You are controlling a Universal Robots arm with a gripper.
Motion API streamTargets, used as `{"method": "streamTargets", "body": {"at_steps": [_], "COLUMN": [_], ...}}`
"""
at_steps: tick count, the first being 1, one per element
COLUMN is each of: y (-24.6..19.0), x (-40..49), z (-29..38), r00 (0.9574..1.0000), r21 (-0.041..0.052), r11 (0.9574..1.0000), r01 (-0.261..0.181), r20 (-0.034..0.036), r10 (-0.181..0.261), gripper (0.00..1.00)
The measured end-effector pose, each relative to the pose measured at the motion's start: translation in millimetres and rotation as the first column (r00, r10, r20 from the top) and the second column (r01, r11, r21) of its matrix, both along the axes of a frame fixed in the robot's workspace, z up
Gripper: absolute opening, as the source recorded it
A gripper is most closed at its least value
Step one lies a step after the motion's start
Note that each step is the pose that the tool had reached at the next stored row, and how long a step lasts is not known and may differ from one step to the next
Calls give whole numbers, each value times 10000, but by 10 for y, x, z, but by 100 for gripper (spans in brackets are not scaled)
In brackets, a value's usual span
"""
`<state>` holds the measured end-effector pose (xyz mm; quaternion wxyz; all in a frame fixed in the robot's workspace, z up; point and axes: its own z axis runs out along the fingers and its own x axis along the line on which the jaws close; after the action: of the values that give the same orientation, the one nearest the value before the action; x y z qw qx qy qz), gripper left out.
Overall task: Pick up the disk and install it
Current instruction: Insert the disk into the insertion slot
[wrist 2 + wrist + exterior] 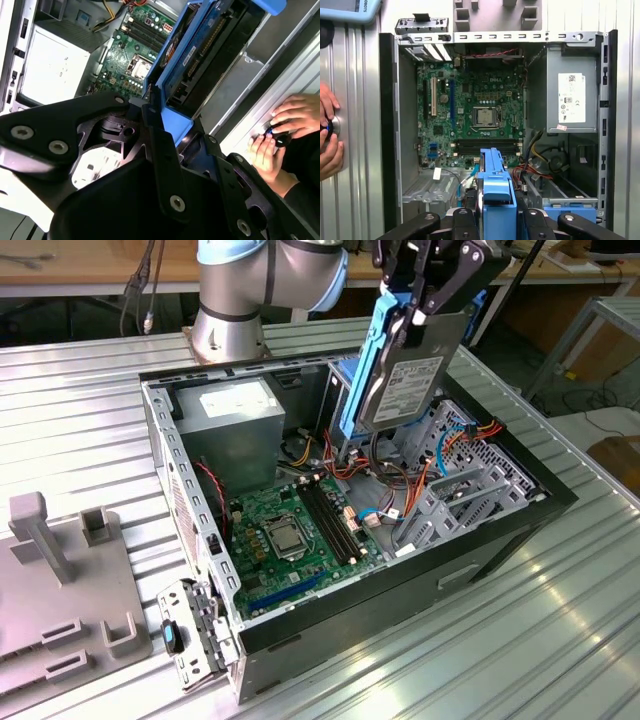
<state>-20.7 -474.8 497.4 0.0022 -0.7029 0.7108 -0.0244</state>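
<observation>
My pincer [425, 302] is clamped on the disk [405, 370], one finger on each side of its upper end. The disk is off the surface [80, 390] and hangs tilted, nearly on edge. Its labelled face is towards the exterior view and a blue rail runs down the side on that view's left.

The disk is above the open case [300, 625], which lies on its side. The lower end of the disk is over the tangle of cables [395, 475] between the board [290, 530] and the metal cage [470, 480]. I cannot tell whether that end touches anything inside.

In the first wrist view, the blue rail [496, 185] points from between my fingers [465, 220] towards the board. The power supply [235, 425] sits in the corner of the case nearest my arm's base.

A grey fixture [60, 580] stands on the surface at the exterior view's left, apart from the case. In the second wrist view, a person's hands [280, 135] rest on the surface just outside the case wall, around a small round object.
</observation>
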Motion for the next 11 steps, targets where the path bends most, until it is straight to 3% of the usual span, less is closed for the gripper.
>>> {"method": "streamTargets", "body": {"at_steps": [7, 9, 11], "y": [-16, -59, -137], "x": [183, 187, 189], "z": [-8, -8, -10], "r00": [10000, 10000, 10000], "r21": [-2, -3, 1], "r11": [10000, 10000, 10000], "r01": [-1, 1, 1], "r20": [0, -1, 0], "r10": [1, -1, -1], "gripper": [37, 37, 37]}}
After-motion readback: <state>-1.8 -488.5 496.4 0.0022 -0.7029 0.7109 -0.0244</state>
